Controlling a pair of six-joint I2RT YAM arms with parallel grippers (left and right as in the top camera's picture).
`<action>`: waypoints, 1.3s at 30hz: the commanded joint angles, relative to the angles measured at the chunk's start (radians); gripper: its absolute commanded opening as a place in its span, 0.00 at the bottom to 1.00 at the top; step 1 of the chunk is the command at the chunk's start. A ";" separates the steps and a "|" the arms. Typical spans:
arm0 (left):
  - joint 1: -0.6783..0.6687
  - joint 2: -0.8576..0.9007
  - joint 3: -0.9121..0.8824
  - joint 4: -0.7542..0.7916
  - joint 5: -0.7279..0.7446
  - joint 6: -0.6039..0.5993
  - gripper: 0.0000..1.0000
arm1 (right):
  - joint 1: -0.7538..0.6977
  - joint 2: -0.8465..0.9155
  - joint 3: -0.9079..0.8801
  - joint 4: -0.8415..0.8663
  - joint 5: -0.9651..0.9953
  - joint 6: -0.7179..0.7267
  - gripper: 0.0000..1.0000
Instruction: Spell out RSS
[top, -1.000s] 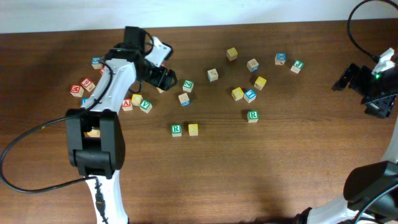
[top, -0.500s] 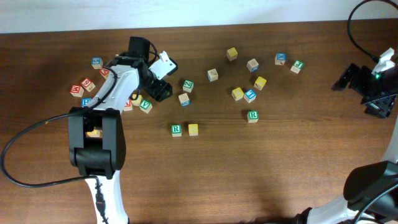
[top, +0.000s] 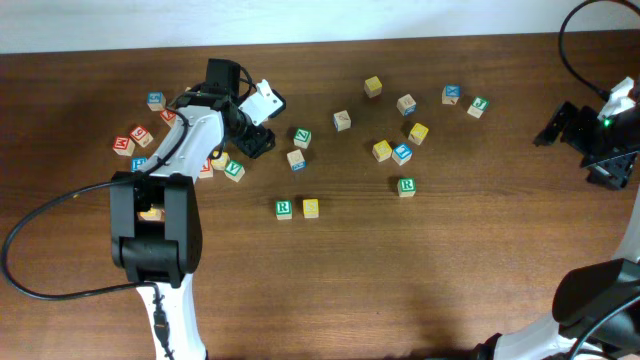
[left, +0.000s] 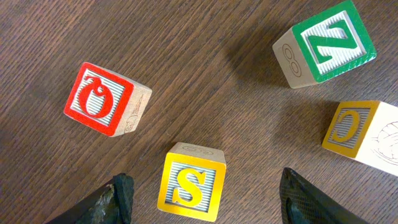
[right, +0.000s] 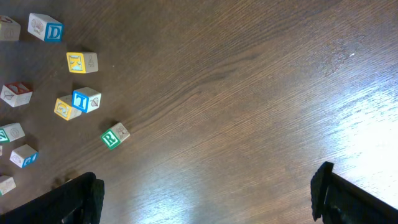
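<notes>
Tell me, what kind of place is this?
Probably a robotics lab bench: a left robot arm and a right robot arm sit at a wooden table strewn with alphabet blocks, like the yellow S block.

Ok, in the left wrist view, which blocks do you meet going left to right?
red O block → yellow S block → green Z block → yellow-bordered block, cut off by the right edge.

The left tool (left: 208, 199) is apparently mostly cut off below.
</notes>
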 joint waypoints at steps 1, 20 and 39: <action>0.006 -0.007 -0.027 0.005 0.005 0.016 0.67 | 0.002 -0.001 -0.003 0.001 -0.005 0.007 0.98; 0.005 -0.007 -0.088 0.041 0.017 -0.111 0.63 | 0.002 -0.001 -0.003 0.001 -0.005 0.007 0.98; 0.005 -0.007 -0.088 0.111 0.061 -0.113 0.65 | 0.002 -0.001 -0.003 0.001 -0.005 0.007 0.98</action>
